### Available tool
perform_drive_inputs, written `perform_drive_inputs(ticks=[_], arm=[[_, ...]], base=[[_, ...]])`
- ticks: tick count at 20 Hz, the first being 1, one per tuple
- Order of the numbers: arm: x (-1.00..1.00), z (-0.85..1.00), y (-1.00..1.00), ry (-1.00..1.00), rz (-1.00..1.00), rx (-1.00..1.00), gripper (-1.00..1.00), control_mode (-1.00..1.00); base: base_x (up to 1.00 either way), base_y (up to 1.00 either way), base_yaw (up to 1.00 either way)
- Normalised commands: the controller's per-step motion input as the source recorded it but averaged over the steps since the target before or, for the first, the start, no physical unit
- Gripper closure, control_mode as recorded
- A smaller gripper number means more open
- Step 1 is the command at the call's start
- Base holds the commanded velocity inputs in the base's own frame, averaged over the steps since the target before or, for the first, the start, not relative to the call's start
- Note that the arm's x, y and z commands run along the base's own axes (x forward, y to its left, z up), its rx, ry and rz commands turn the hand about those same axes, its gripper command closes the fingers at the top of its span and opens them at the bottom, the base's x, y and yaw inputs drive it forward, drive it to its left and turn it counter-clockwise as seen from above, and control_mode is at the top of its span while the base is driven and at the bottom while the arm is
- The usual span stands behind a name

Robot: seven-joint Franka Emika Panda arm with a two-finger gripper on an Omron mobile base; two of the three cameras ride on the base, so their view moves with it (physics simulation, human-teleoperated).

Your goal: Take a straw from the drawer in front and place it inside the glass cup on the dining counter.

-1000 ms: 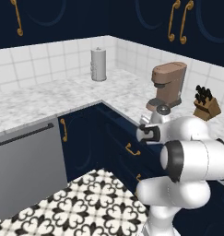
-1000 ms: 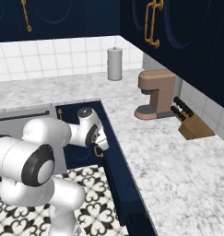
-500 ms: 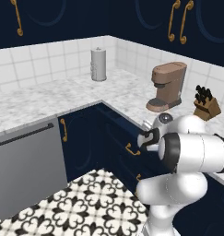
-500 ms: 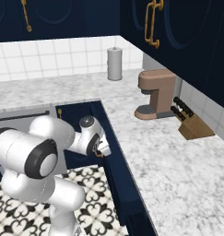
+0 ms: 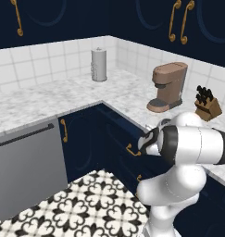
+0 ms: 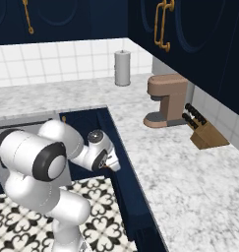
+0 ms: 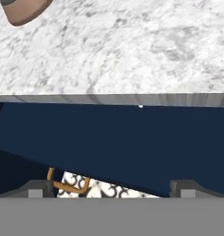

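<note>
The drawer (image 7: 132, 138) is seen in the hand view as a wide, open navy-blue box jutting out from beneath the edge of the marbled worktop (image 7: 132, 46); its long axis runs along that edge, and the front faces outward toward the patterned floor. Its brass handle (image 7: 67, 183) is curved and lies low in the hand view, close to one of the finger tips. In the left base view the same handle (image 5: 131, 150) is seen on the dark front just beside the robot's hand.

The gripper (image 7: 109, 186) is held above the open drawer and aimed down, with its two dark finger tips (image 7: 37, 188) set wide apart and nothing between them. In the right base view the gripper (image 6: 112, 166) is found at the end of a folded arm, the forearm reaching low and sideways toward the cabinet below the worktop.

On the worktop beyond, a brown coffee machine (image 5: 168, 86), a knife block (image 5: 207, 104) and a grey paper-towel roll (image 5: 99, 65) are seen. A grey dishwasher panel (image 5: 26, 171) is set farther left.
</note>
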Motion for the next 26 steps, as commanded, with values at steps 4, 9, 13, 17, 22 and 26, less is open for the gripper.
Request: perform_drive_inputs(ticks=[4, 9, 13, 17, 22, 26], arm=[[0.0, -0.24, -0.06, 0.0, 0.0, 0.03, -1.0, -1.0], [-0.03, -0.24, -0.04, 0.0, 0.01, 0.04, -1.0, -1.0], [-0.12, -0.24, -0.01, 0.0, 0.02, 0.04, -1.0, -1.0], [-0.25, -0.25, 0.0, 0.0, 0.02, 0.04, -1.0, -1.0], [-0.24, 0.0, -0.07, -0.04, 0.0, 0.02, -1.0, -1.0], [-0.22, 0.54, -0.29, -0.07, 0.0, 0.0, -1.0, -1.0]], base=[[0.0, 0.0, 0.0], [0.0, 0.0, 0.0], [0.0, 0.0, 0.0], [0.0, 0.0, 0.0], [0.0, 0.0, 0.0], [0.0, 0.0, 0.0]])
